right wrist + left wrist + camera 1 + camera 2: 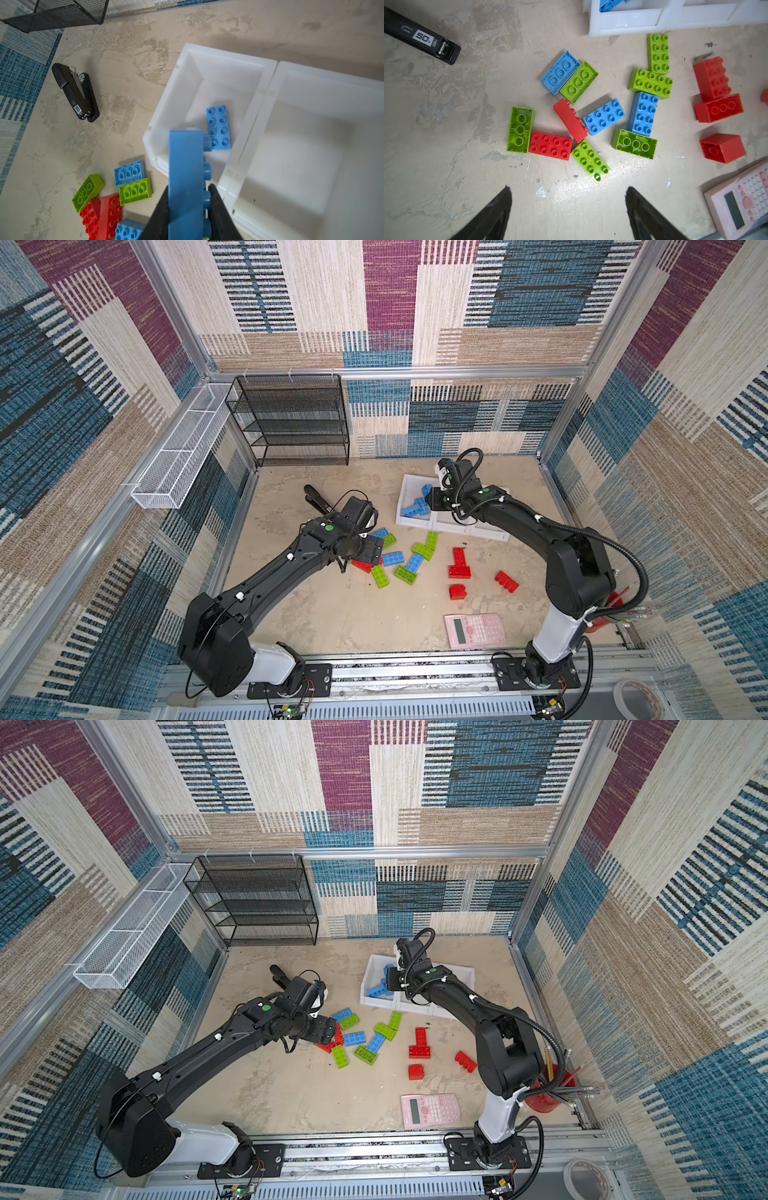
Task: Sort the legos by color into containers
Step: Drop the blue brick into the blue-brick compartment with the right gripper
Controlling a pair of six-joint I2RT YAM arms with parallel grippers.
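Blue lego (185, 166) in right end effector (188, 187), clearest in wrist view

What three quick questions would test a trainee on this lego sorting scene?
1. True or false: the right end effector grips a blue brick.
2. The loose brick inside the left bin is: A red; B blue; C green.
3. Fill in: the left end effector, above the pile, is ____ (open or shut).

Key: 1 true; 2 B; 3 open.
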